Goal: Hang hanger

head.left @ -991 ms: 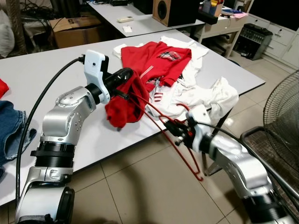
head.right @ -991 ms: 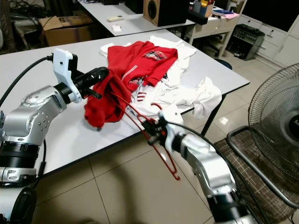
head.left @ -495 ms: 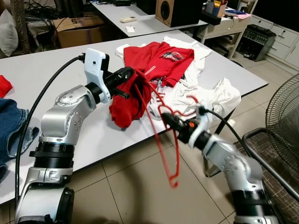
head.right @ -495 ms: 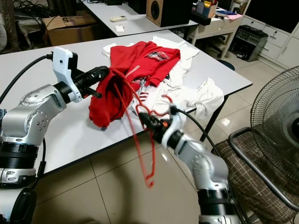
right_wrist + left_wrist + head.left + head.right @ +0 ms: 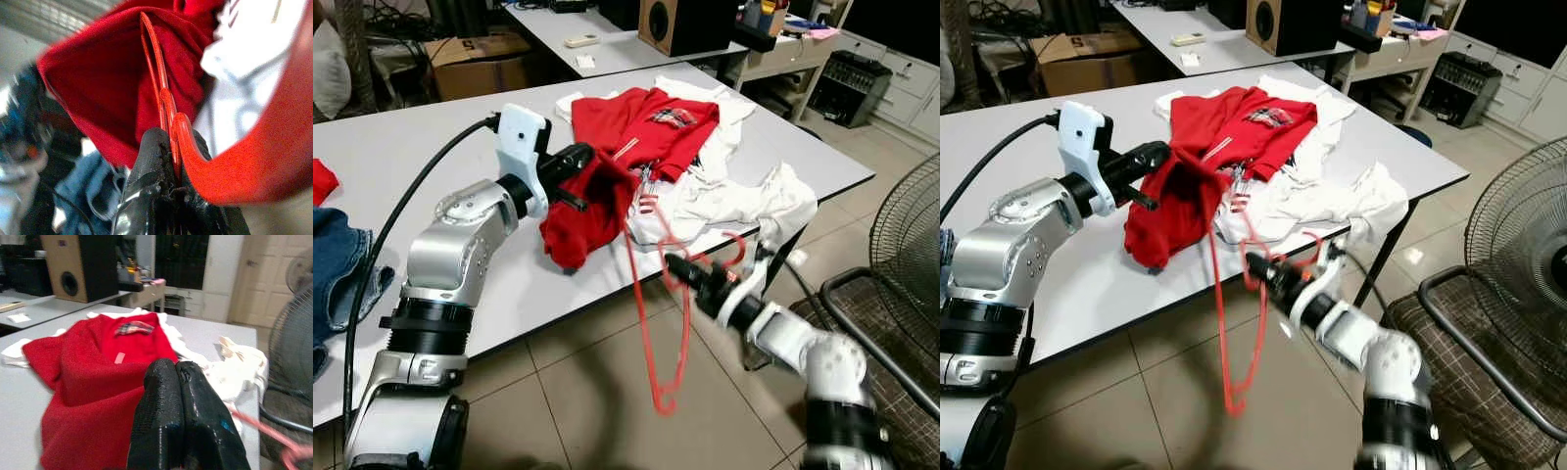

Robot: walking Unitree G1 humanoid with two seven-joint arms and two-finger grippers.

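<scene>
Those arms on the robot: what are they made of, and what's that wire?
Both arms are silver metal with black ribbed joints. The left arm carries a white wrist block and a thick black cable looping back. The right arm has a white wrist and a thin black cable. Both end in long, glossy black fingers.

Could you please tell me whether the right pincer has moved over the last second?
Yes. The right pincer, shut on the red hanger, has turned, swinging the hanger from hanging slantwise to hanging more steeply off the table edge.
</scene>
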